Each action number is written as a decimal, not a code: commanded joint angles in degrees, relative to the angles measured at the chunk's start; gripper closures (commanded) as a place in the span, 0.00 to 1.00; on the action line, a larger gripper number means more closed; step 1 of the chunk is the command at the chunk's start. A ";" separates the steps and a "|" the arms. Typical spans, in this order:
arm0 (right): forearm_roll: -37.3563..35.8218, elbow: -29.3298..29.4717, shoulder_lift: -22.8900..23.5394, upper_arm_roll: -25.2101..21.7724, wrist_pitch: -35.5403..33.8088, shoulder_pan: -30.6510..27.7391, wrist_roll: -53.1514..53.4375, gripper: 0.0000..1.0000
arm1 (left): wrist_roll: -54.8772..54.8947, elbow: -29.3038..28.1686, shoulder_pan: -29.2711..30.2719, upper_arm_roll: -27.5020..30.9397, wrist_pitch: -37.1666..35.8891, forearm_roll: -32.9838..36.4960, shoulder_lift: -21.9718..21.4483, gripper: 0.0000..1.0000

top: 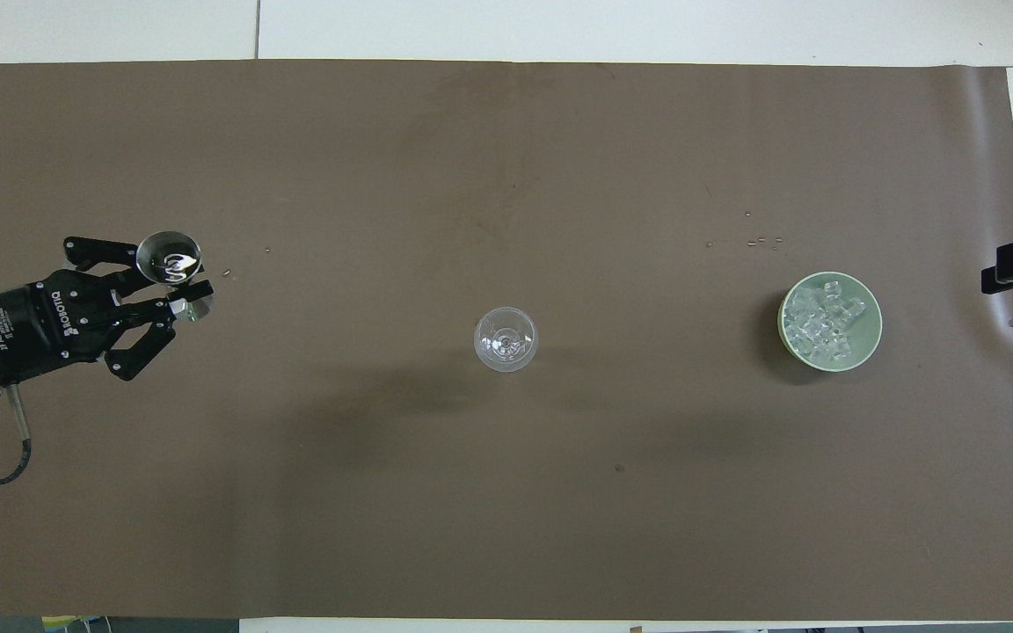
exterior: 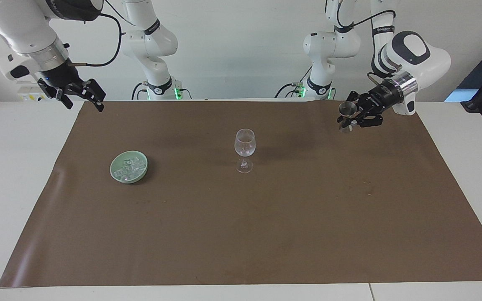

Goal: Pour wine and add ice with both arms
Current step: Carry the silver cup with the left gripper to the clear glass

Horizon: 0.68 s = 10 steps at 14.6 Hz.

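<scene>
Starting at the right arm's end of the tabletop (exterior: 23,175): the right gripper (exterior: 83,94) hangs up in the air over the short edge of the brown mat (exterior: 241,234), jaws spread open with nothing in them, and that arm is just waiting. In the overhead view only its black tip pokes in at the edge.

Below those jaws and a bit toward the middle sits the pale green bowl (exterior: 129,167) with the ice (exterior: 131,167) piled inside, a bunch of small clear cubes (top: 825,323).

Next comes the empty stemmed wine glass (exterior: 244,149), upright in the middle of the mat, well apart from both sets of jaws.

Then the left gripper (exterior: 353,116), raised over the mat at the left arm's end, jaws clamped on a small metal jigger (exterior: 347,109). From overhead the jigger (top: 170,257) sits right at the tips, mouth up, with something glinting inside; can't tell what.
</scene>
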 commanded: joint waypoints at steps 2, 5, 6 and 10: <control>-0.02 -0.49 -0.45 -0.01 -0.18 -0.14 -1.28 0.00 | -4.50 -1.37 -0.26 -5.83 0.78 1.05 -1.91 1.00; -0.02 -0.49 -0.36 -0.01 -0.18 -0.06 -1.28 0.00 | -5.30 -1.28 -0.26 -11.10 2.88 1.05 -1.73 1.00; -0.02 -0.49 -0.36 -0.01 -0.18 -0.06 -1.28 0.00 | -5.91 -1.19 -0.26 -12.86 4.98 1.05 -1.47 1.00; -0.02 -0.40 -0.36 -0.01 -0.18 -0.06 -1.28 0.00 | -6.79 -1.28 -0.26 -18.06 9.82 1.13 -0.94 1.00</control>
